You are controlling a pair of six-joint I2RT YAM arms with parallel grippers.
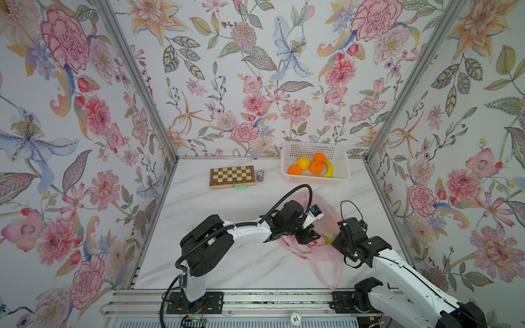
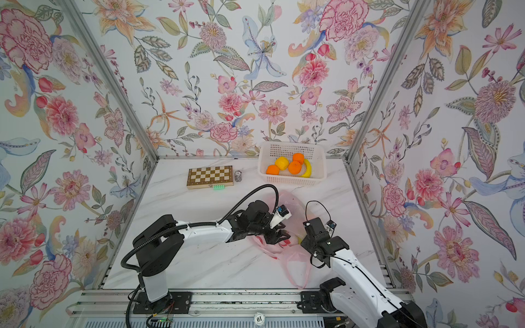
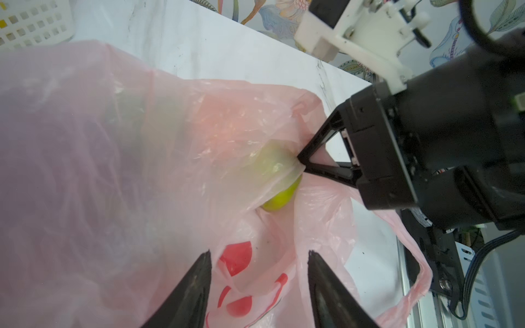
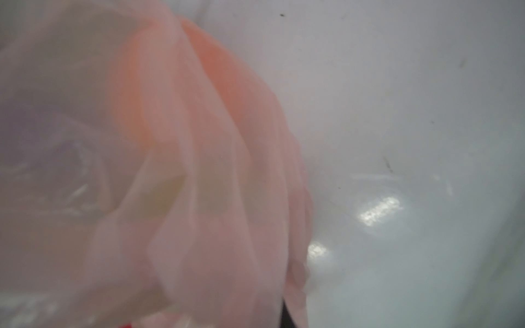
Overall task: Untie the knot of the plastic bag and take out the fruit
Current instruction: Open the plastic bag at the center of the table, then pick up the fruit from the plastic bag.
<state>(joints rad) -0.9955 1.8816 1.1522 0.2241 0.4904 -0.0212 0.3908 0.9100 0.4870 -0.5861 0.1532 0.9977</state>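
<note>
On the left wrist feed I see the left jaws standing about half open, fingertips (image 3: pixel 199 284) either side of a red-printed fold of the pink plastic bag (image 3: pixel 113 170). Nothing is clamped between them, and I cannot tell whether they touch the film. The right jaws are pinched fully together on the rim of the bag's mouth, fingertips (image 3: pixel 305 154) meeting just over a yellow-green fruit (image 3: pixel 279 198) that peeks out from under that edge. My right wrist feed gives only blurred pink plastic against the tabletop (image 4: pixel 397 113). In both top views the bag lies on the near right of the tabletop between the two arms, one handle loop (image 1: pixel 329 285) lying loose toward the front edge. Well behind it, the white perforated basket (image 1: pixel 315 179) holds oranges (image 1: pixel 316 167), a yellow round fruit (image 1: pixel 303 163) and a banana (image 1: pixel 329 170).
</note>
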